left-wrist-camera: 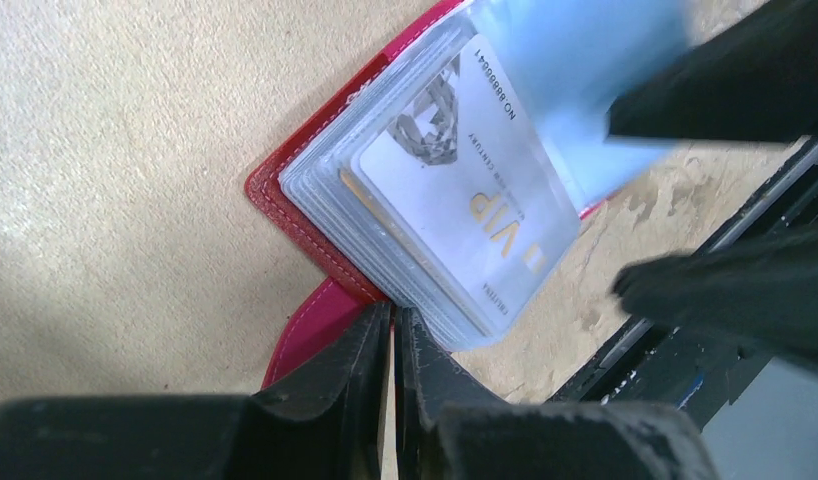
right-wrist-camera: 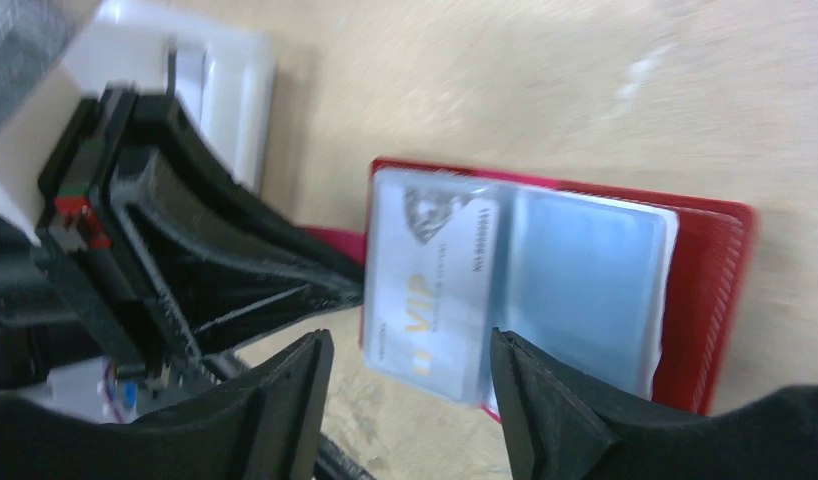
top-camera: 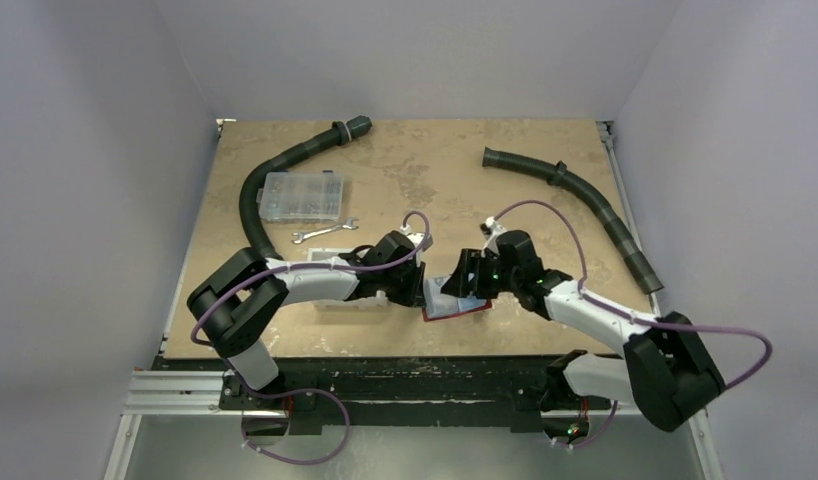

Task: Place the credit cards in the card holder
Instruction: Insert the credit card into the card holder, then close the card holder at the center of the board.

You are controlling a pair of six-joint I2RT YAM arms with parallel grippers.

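Note:
The red card holder [top-camera: 470,312] lies open on the table near the front edge, its clear sleeves [left-wrist-camera: 325,195] fanned out. A whitish "VIP" credit card [left-wrist-camera: 465,190] rests on the left stack of sleeves, and a light blue card [right-wrist-camera: 580,280] lies on the right half. My left gripper [left-wrist-camera: 393,318] is shut, only a slit between its tips, which press against the holder's left edge [left-wrist-camera: 275,185]. My right gripper [right-wrist-camera: 410,345] is open over the VIP card's [right-wrist-camera: 430,280] near end, a finger on each side. Nothing is gripped.
A white bin [top-camera: 350,300] sits under my left arm, just left of the holder. Farther back are a clear compartment box [top-camera: 302,196], a small wrench [top-camera: 323,233] and two black corrugated hoses [top-camera: 275,170] [top-camera: 585,200]. The table's front edge and metal rail [left-wrist-camera: 685,350] run close by the holder.

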